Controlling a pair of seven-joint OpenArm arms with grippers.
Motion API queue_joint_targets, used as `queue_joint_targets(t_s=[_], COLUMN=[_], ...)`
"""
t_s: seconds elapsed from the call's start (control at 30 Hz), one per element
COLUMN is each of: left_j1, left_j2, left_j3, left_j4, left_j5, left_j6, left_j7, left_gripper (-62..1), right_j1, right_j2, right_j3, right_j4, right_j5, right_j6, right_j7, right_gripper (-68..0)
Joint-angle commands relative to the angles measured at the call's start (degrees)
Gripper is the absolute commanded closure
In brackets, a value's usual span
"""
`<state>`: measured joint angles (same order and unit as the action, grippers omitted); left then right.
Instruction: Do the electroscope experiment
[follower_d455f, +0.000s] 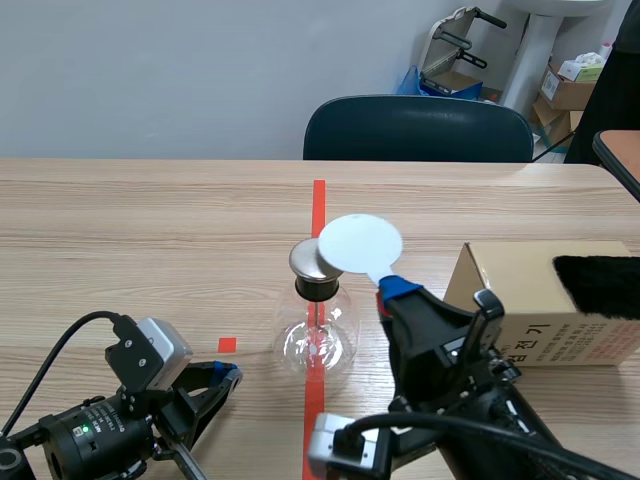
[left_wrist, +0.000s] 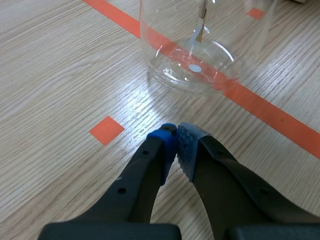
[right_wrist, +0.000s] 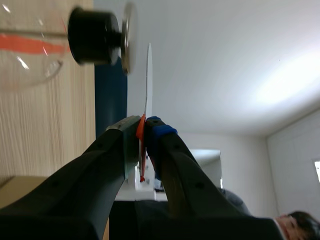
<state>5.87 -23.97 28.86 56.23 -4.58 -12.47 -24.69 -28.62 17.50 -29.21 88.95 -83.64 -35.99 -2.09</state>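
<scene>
Standing on the tape line at mid-table, the electroscope shows its metal cap. My right gripper pinches the handle of a white disc, which hangs at the cap's two o'clock, overlapping it (contact unclear). My left gripper, closed on nothing, rests at the electroscope's eight o'clock.

Flask: clear glass
Stopper: black
Plate: silver
Disc: white
Box: tan, black print
Fur: black
Table: pale wood grain
Chair: dark teal
</scene>
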Motion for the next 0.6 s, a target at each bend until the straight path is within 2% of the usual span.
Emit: queue_joint_targets(t_s=[0.0,0.17,0.3,0.43,0.57], left_j1=[0.0,0.0,0.0,0.0,0.0], left_j2=[0.4,0.4,0.4,0.4,0.4], left_j3=[0.1,0.1,0.1,0.1,0.1], left_j4=[0.7,0.7,0.7,0.7,0.7], left_j5=[-0.3,-0.3,-0.3,-0.3,-0.3], left_j6=[-0.1,-0.1,-0.1,-0.1,-0.1], left_j7=[-0.8,-0.8,-0.8,-0.8,-0.8], left_gripper=[-4.0,-4.0,-4.0,-4.0,-4.0], right_j1=[0.1,0.1,0.1,0.1,0.1], right_j2=[0.4,0.4,0.4,0.4,0.4], right_j3=[0.3,0.3,0.3,0.3,0.3], right_j4=[1.4,1.4,1.4,1.4,1.4], right_j5=[-0.1,-0.1,-0.1,-0.1,-0.1], right_j6=[-0.6,-0.6,-0.6,-0.6,-0.6], right_j7=[-3.1,-15.1,-21.9,-25.4,-26.3], right_gripper=[-1.0,-1.0,-1.0,-1.0,-1.1])
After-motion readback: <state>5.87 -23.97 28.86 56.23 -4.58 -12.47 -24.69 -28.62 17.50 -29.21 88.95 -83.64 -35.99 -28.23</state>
